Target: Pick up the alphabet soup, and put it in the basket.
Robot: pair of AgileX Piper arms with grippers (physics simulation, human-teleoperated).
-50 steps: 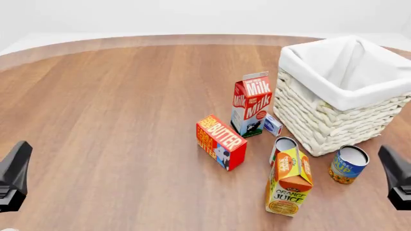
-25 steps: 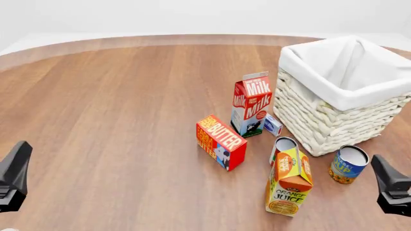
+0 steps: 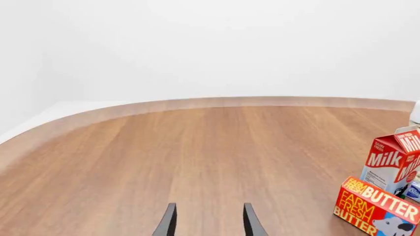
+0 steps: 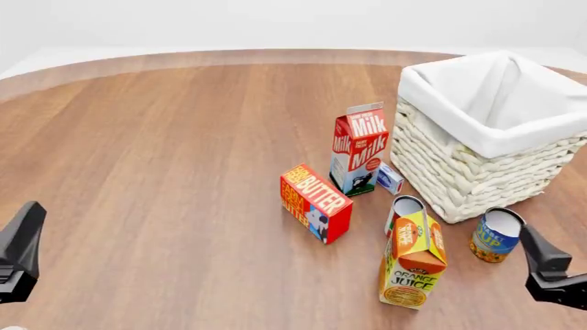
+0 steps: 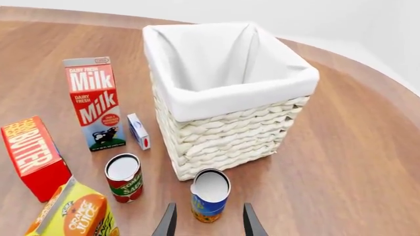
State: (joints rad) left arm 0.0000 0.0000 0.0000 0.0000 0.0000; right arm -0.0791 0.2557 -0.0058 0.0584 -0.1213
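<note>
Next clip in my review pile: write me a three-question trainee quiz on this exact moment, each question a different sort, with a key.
1. True or false: the alphabet soup already lies inside the basket.
2. Multiple choice: which gripper is nearer the alphabet soup? A) left gripper B) right gripper
3. Fill in: the carton standing in front of the red-labelled can in the front view reads orange ____.

Key
1. False. It stands on the table outside the basket.
2. B. In the right wrist view the can sits just ahead of the open fingers; the left gripper is far off.
3. Juice.
</note>
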